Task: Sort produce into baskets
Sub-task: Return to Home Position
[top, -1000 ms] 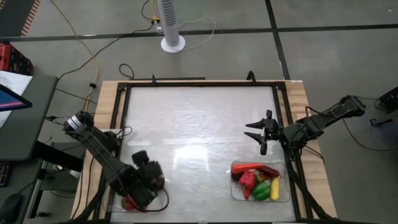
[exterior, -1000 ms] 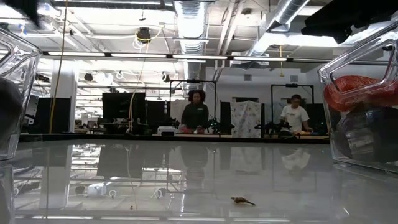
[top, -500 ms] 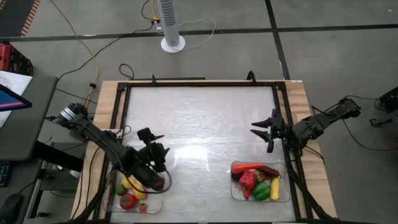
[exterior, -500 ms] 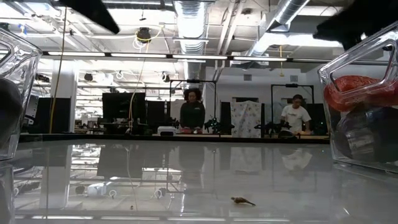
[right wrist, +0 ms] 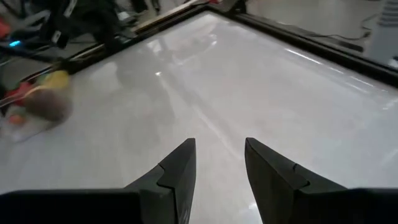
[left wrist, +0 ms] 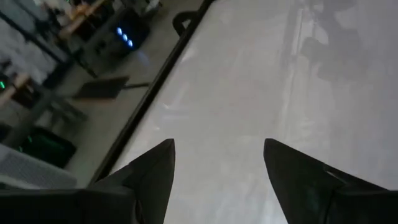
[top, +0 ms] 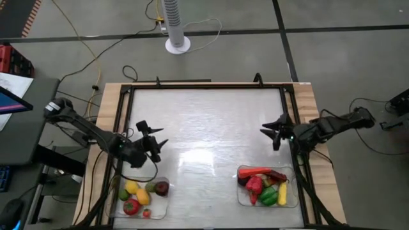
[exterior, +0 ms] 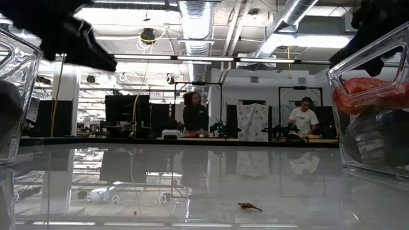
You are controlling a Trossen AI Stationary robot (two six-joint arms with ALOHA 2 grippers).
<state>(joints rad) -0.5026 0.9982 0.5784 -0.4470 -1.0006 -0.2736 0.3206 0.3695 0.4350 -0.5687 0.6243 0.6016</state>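
Note:
Two clear baskets sit near the table's front edge. The left basket (top: 142, 195) holds a yellow piece, a red piece, a green piece and a dark red piece. The right basket (top: 268, 186) holds red, green, yellow and orange pieces. My left gripper (top: 151, 135) is open and empty above the table, just beyond the left basket; the left wrist view (left wrist: 219, 149) shows bare table between its fingers. My right gripper (top: 275, 132) is open and empty near the table's right edge, beyond the right basket, and also shows in the right wrist view (right wrist: 221, 146).
A black frame (top: 208, 85) borders the table. A small brown scrap (exterior: 249, 206) lies on the table's middle near the front. People stand in the room behind the table (exterior: 194, 115). A white fan base (top: 177, 45) stands on the floor beyond the far edge.
My left gripper has moved away from above the left basket and gone toward the table's far edge, leaving the dark red piece in the basket. My right gripper has drawn back a little toward the table's right edge.

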